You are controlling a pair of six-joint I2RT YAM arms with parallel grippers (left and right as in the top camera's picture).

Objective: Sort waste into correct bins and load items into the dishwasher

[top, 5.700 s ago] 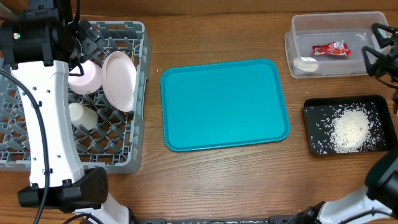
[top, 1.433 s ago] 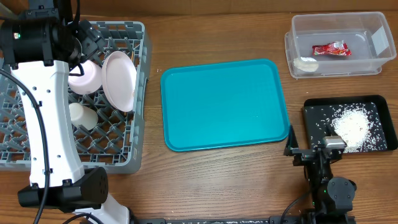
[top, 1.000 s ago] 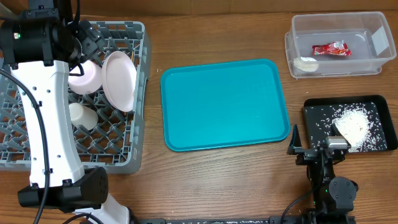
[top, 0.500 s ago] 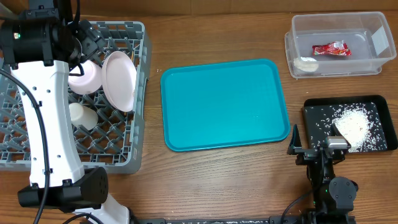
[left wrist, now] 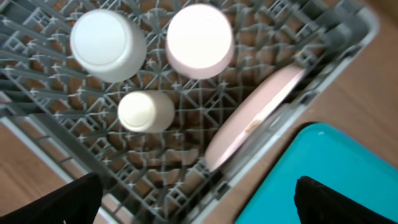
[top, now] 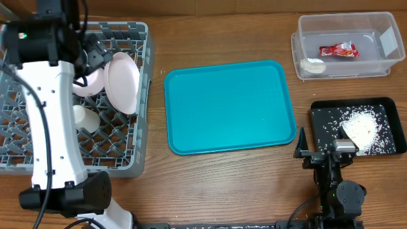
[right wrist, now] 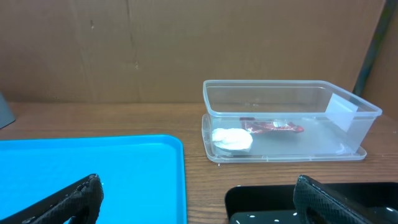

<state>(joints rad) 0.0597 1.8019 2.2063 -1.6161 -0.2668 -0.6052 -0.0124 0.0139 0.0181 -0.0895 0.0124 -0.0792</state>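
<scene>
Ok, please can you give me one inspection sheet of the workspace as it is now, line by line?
Surface: wooden table, no spill seen.
Job's things: pink plate on edge and small white cup in dish rack; red wrapper and tissue wad in clear tub; rice in black tray.
Clutter: teal tray, bare.
End effectors: left end effector open above rack; right end effector open, holding nothing.
Cables: black cable along left arm.
Surroundings: brown board behind table.
</scene>
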